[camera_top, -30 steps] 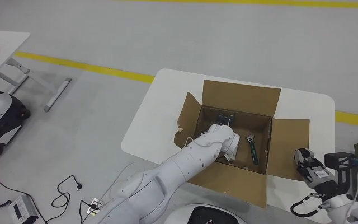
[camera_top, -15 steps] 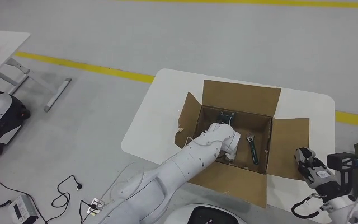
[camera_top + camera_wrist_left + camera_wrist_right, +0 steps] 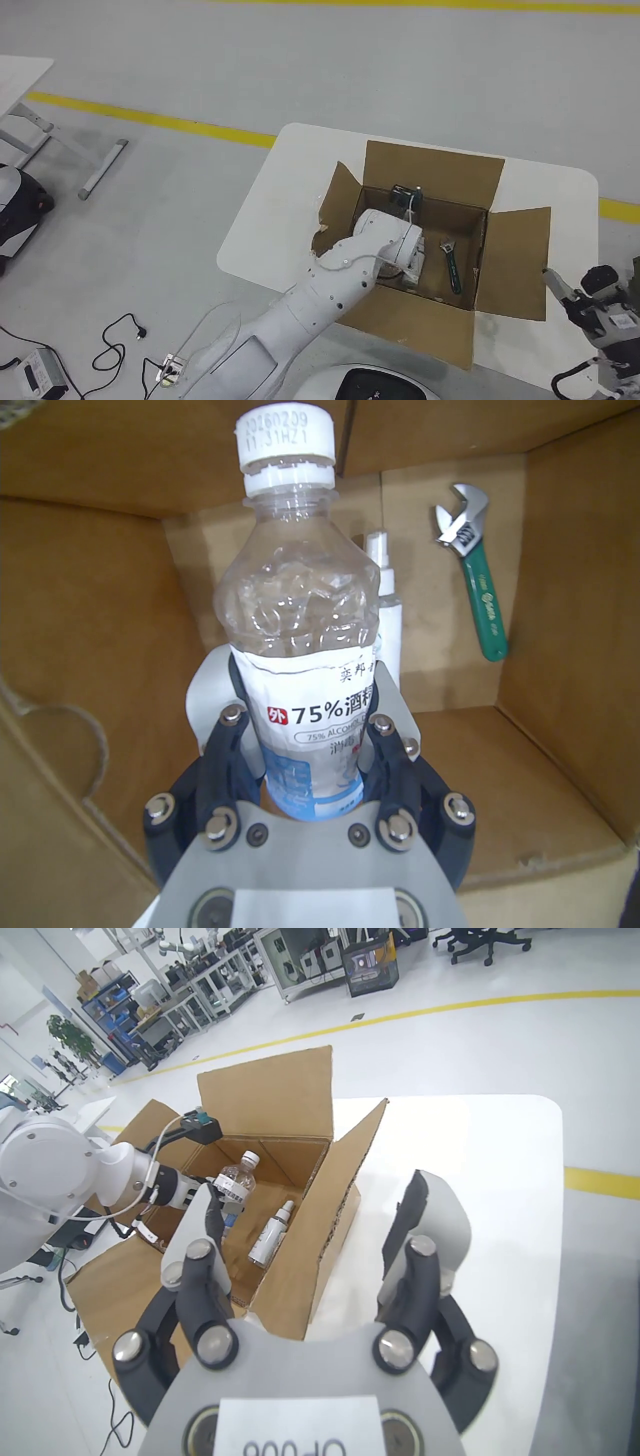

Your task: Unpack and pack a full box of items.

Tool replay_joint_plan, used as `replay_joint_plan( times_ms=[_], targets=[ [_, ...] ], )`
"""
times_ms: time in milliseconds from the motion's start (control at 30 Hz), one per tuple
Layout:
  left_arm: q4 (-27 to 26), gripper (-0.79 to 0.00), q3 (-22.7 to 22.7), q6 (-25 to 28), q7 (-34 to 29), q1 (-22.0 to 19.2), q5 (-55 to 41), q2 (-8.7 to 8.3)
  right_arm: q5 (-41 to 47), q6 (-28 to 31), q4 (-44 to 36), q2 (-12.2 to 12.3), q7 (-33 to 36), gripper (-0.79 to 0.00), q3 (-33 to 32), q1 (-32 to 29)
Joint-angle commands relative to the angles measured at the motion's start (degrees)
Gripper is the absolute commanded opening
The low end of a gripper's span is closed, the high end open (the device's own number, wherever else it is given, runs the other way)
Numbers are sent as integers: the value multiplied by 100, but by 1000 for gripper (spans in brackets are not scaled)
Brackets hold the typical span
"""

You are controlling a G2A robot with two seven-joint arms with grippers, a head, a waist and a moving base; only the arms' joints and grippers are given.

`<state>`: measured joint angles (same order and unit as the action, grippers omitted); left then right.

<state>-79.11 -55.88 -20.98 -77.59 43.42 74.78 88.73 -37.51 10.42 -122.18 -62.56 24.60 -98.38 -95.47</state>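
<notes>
Left gripper (image 3: 306, 705) clamps the bottle (image 3: 299, 600) inside the box (image 3: 432, 172), mid-frame — right gripper (image 3: 598, 306), lower right, jaws apart.

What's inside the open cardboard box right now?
A clear plastic bottle with a white cap, gripped by the left claw; a white spray bottle lying on its floor; a green-handled adjustable wrench. The gripped bottle and claw cover the floor patch beneath them.
</notes>
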Motion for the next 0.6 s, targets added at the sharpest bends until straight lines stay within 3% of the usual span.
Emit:
replay_joint_plan(
  times_ms=[0,100,200,233,267,333,367,433,567],
  targets=[
    [-514,-785,-167,50,-217,172,24,-46,147,-83,65,-6,54,-71,2,-21],
    [-1099,-785,-359,172,-420,398,24,-98,492,-140,257,-19,169,-219,106,18],
    [-1463,-785,-503,298,-520,545,-23,-131,727,-157,540,-26,319,-219,253,172],
    [-1557,-785,-543,344,-525,580,-51,-138,772,-155,634,-30,350,-259,324,231],
    [-1638,-785,-601,358,-555,611,-130,-143,835,-110,722,-33,389,-357,406,294],
    [-1756,-785,-713,379,-649,650,-312,-150,867,-75,893,-39,419,-422,536,413],
    [-1790,-785,-748,394,-678,651,-352,-154,847,-51,960,-41,443,-517,604,473],
    [-1790,-785,-748,394,-678,651,-352,-154,976,-8,1103,-55,413,-785,735,578],
    [-1790,-785,-748,394,-678,651,-352,-154,987,99,1281,-67,346,-785,899,736]
  ],
)
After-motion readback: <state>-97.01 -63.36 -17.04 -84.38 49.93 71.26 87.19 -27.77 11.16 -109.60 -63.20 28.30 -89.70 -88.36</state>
